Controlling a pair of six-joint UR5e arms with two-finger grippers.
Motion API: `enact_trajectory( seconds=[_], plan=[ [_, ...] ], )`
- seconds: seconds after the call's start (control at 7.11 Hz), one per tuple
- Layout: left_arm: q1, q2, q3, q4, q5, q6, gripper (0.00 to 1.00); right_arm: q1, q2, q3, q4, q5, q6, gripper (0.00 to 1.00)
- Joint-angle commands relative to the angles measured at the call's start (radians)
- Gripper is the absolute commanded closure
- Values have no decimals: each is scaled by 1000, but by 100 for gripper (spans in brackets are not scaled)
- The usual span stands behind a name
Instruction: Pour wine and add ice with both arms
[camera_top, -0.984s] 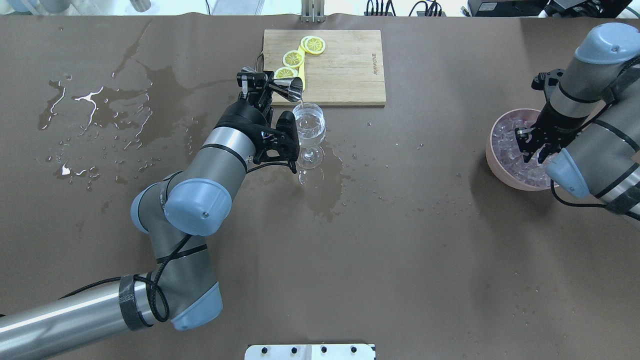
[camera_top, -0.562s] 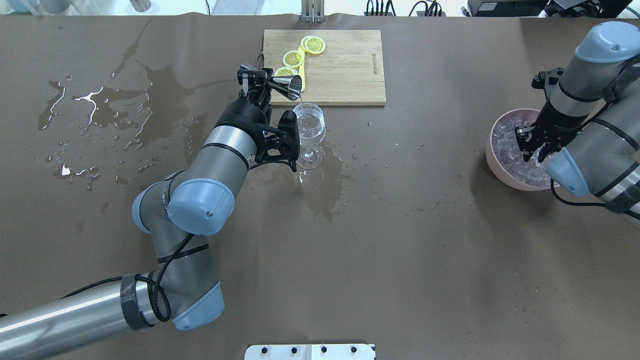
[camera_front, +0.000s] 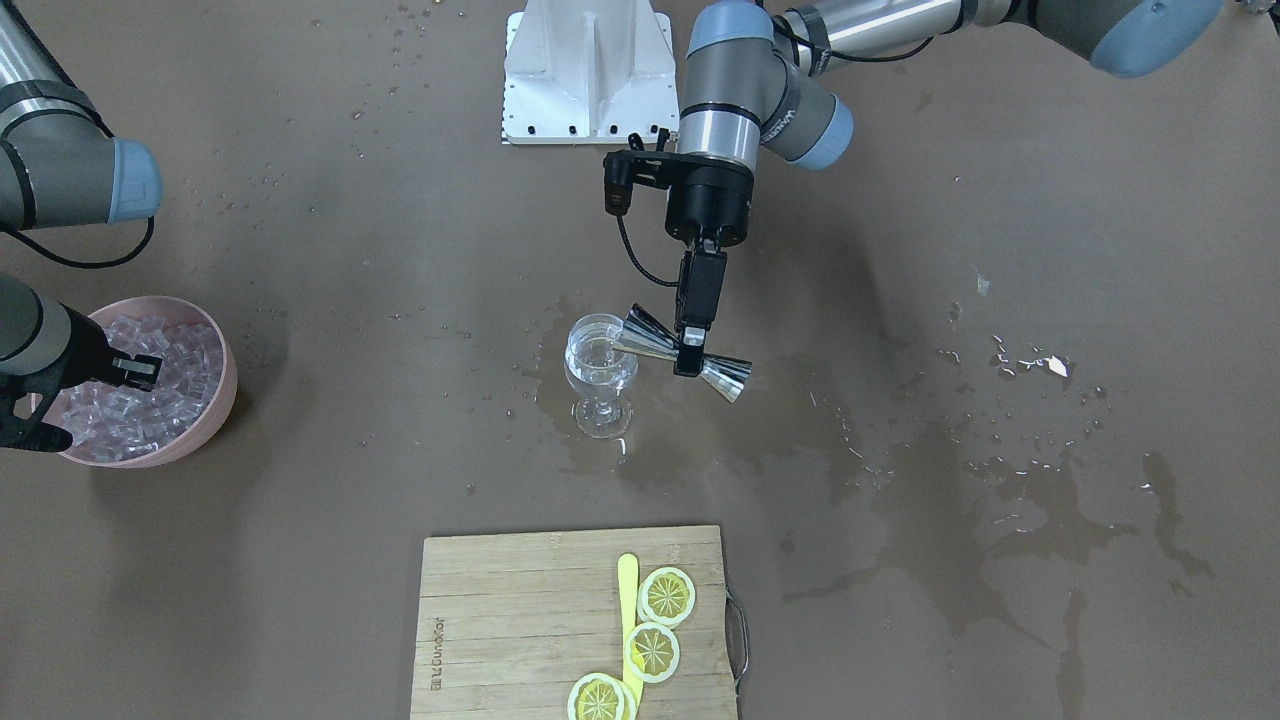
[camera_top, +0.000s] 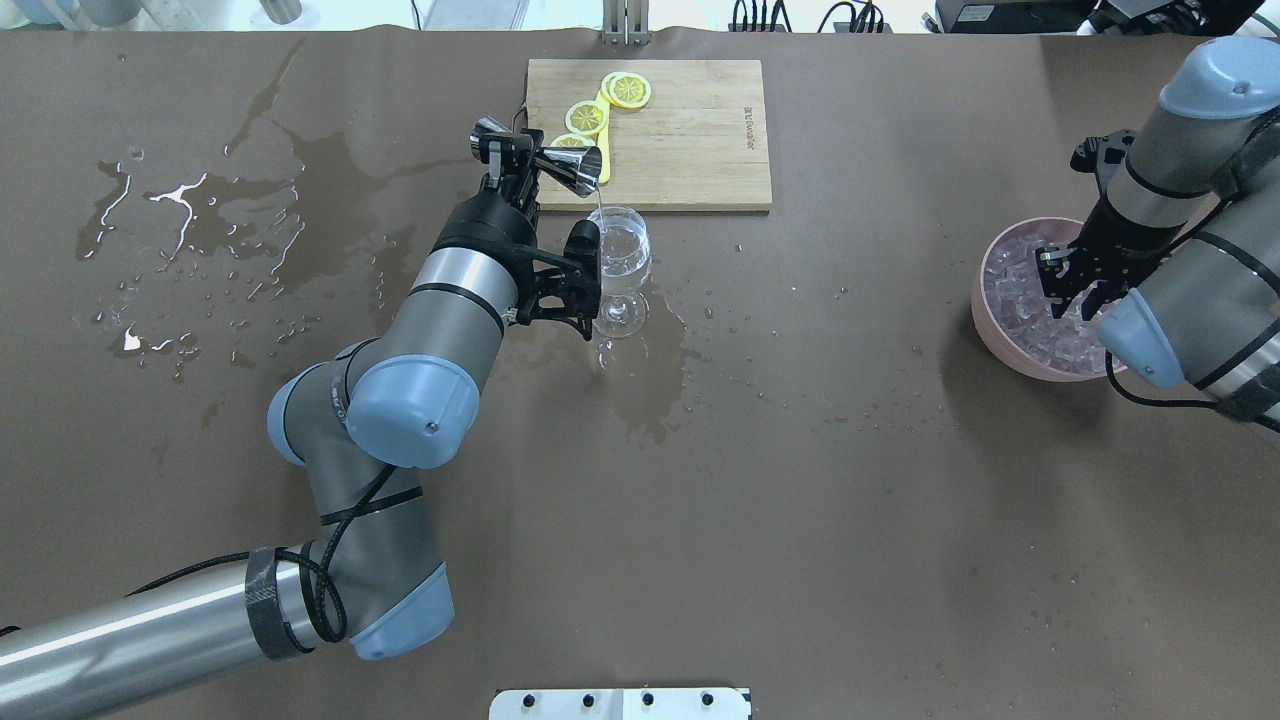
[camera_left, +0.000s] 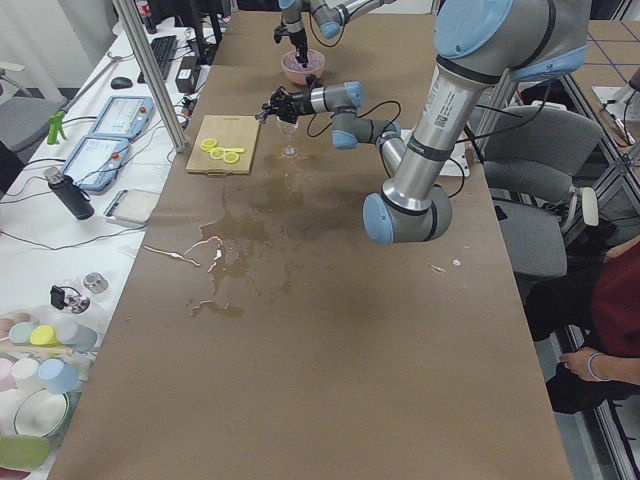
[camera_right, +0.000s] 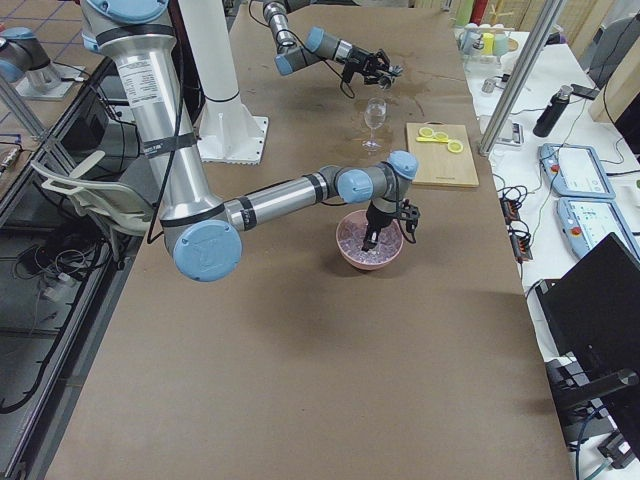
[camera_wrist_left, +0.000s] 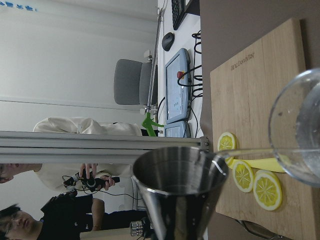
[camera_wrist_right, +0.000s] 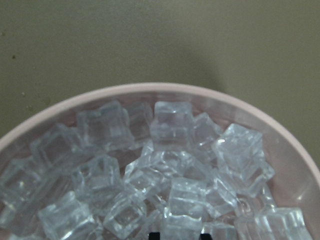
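My left gripper (camera_top: 512, 168) is shut on a steel jigger (camera_top: 572, 168) and holds it tilted over the wine glass (camera_top: 621, 255). A thin stream of clear wine (camera_wrist_left: 250, 151) runs from the jigger (camera_wrist_left: 175, 190) into the glass (camera_wrist_left: 300, 135), which holds a little clear liquid. The front view shows the jigger (camera_front: 682, 350) at the glass rim (camera_front: 598, 362). My right gripper (camera_top: 1066, 292) is down in a pink bowl (camera_top: 985, 330) of ice cubes (camera_wrist_right: 170, 150), fingers apart, with nothing held between them.
A wooden cutting board (camera_top: 690, 140) with lemon slices (camera_top: 588, 116) lies just beyond the glass. Wet spill patches spread around the glass foot (camera_top: 650, 380) and over the table's left part (camera_top: 200, 220). The white robot base (camera_front: 585, 70) stands at the near edge.
My left arm has held the jigger almost still while the stream keeps running. My right gripper has shifted slightly toward the bowl's far side.
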Motion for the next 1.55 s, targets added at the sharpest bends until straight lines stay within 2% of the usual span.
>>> enact_trajectory(
  seconds=[0.0, 0.28, 0.7, 0.98, 1.41],
  plan=[
    [0, 1, 2, 13, 8, 16, 100, -2, 0, -2, -1, 0, 1, 59],
    [17, -4, 8, 13, 38, 56, 100, -2, 0, -17, -1, -8, -3, 60],
    [41, -4, 8, 14, 64, 62, 100, -1, 7, -20, -4, -8, 3, 78],
    [49, -25, 6, 46, 75, 79, 100, 7, 10, -14, -5, -3, 3, 78],
    [51, -25, -50, 16, 61, 31, 100, 48, 36, 7, -19, 22, 7, 78]
  ],
)
